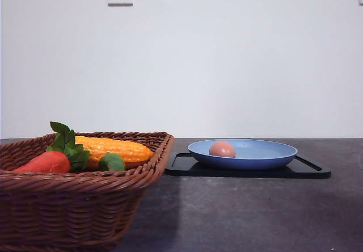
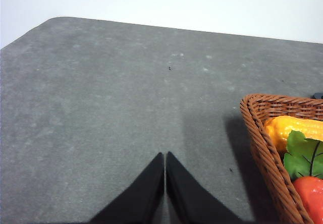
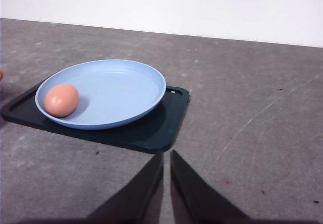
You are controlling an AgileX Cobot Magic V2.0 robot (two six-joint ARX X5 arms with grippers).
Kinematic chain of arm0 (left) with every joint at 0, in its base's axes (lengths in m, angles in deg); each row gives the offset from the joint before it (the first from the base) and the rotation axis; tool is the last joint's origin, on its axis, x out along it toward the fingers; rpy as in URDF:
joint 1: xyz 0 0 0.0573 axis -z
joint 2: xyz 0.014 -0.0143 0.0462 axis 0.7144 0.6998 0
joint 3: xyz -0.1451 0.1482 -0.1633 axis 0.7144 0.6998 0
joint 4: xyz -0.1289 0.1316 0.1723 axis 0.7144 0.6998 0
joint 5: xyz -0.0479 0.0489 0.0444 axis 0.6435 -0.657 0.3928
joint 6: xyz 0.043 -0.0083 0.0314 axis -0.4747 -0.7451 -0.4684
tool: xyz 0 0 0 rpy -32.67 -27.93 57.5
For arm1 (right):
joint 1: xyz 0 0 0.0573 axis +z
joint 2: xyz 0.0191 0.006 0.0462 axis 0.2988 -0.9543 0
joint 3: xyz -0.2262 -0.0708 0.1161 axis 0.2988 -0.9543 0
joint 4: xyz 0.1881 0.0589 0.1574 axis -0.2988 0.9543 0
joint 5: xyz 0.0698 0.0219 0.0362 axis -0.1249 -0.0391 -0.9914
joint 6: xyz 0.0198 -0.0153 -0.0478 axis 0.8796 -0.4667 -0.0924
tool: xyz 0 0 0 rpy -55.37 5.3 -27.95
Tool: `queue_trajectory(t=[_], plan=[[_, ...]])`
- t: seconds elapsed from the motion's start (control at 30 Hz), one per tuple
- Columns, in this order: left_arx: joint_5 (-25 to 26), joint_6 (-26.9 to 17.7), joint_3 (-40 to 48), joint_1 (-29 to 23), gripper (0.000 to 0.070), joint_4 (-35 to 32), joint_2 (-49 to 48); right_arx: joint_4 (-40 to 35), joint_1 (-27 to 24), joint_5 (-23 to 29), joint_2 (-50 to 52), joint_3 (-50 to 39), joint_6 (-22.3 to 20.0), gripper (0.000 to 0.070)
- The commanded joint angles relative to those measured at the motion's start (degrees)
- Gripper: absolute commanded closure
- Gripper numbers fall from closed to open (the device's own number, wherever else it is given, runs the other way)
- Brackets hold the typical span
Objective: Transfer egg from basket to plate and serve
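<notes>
Wicker basket cut off, egg partly behind plate rim

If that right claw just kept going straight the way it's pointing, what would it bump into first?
Probably the black tray: the shut right gripper points at the tray's near edge, with the blue plate and egg beyond. Depth is unclear, so it may touch the table first.

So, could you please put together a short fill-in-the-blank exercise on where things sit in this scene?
1. The egg lies on the ____ plate.
2. The plate rests on a black ____.
3. The carrot lies inside the wicker ____.
4. The fingers of the left hand are ____ and hold nothing.

Missing words: blue; tray; basket; shut
</notes>
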Motion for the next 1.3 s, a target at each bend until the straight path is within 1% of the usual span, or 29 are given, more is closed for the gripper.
queue_trajectory(t=[0.0, 1.27], plan=[[0.7, -0.9, 1.0, -0.2, 0.0700, 1.6, 0.0, 0.0, 0.1, 0.0, 0.1, -0.5, 0.6, 0.0700], [0.7, -0.9, 1.0, -0.2, 0.0700, 1.6, 0.0, 0.0, 0.1, 0.0, 0.1, -0.5, 0.6, 0.0700]])
